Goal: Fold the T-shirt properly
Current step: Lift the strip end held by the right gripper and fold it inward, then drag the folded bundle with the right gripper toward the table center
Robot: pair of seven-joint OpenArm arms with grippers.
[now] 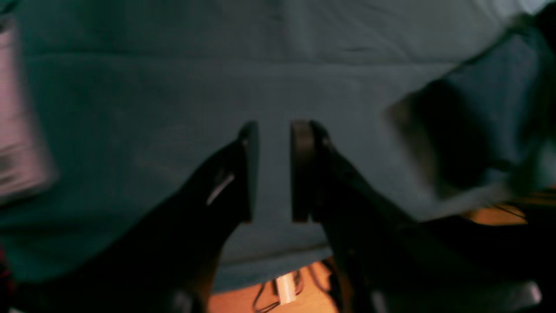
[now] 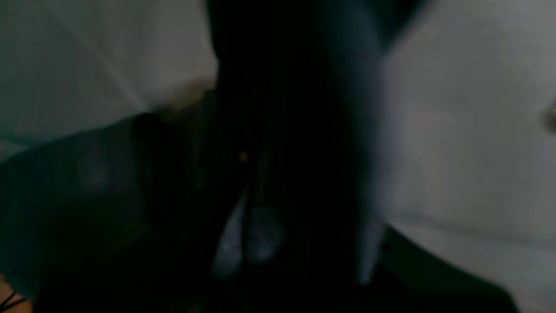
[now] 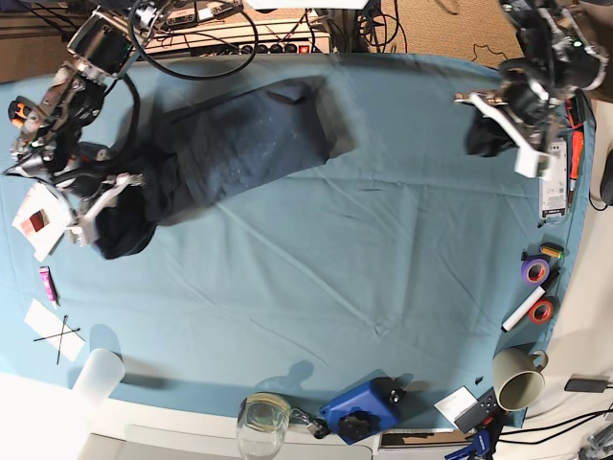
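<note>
A: Since our right gripper [image 3: 101, 206] sits at the near end of the dark navy short-sleeved cotton T-shirt [image 3: 235, 144], fingers pinching its bunched cloth, which way does it run?

B: Slantwise across the teal-clothed tabletop [image 3: 383, 268] toward our left. Our left gripper [image 1: 274, 171], fingers slightly apart and empty, hovers well apart from it.

Base looks straight down; both wrist cameras sit well apart, sharing perhaps the tablecloth [image 3: 383, 249].
</note>
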